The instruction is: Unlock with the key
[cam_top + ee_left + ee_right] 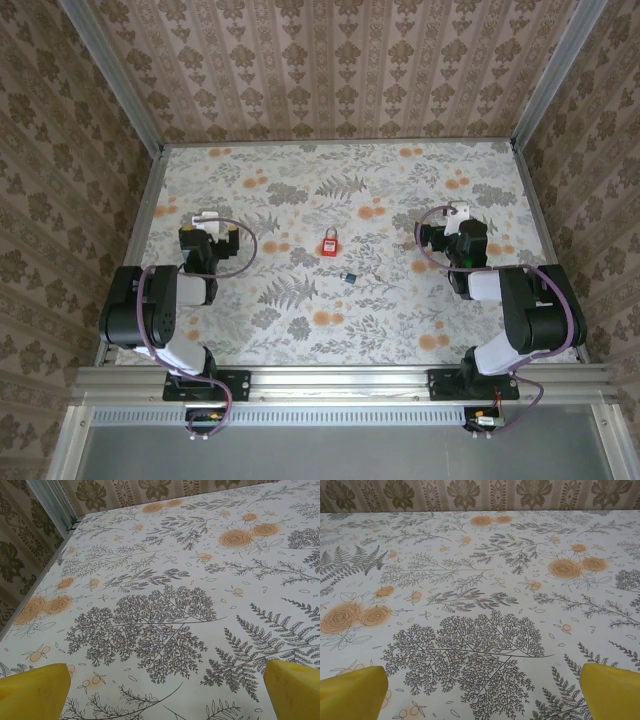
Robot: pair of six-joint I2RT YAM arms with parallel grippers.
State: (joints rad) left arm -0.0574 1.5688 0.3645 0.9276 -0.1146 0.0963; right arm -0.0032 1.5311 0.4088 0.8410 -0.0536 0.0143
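Observation:
A small red padlock (328, 243) with a thin metal shackle lies mid-table in the top view. The tiny key (351, 277), dark blue-teal head, lies just in front and to the right of it. My left gripper (208, 222) rests at the left side, well away from both. My right gripper (452, 218) rests at the right side, also apart from them. In the left wrist view the yellow fingertips (35, 687) stand wide apart with nothing between them. The right wrist view shows the same: yellow fingertips (610, 690) spread over bare cloth.
The floral tablecloth (340, 320) covers the table. Patterned walls stand at the back (330, 70) and both sides. An aluminium rail (340, 385) runs along the near edge by the arm bases.

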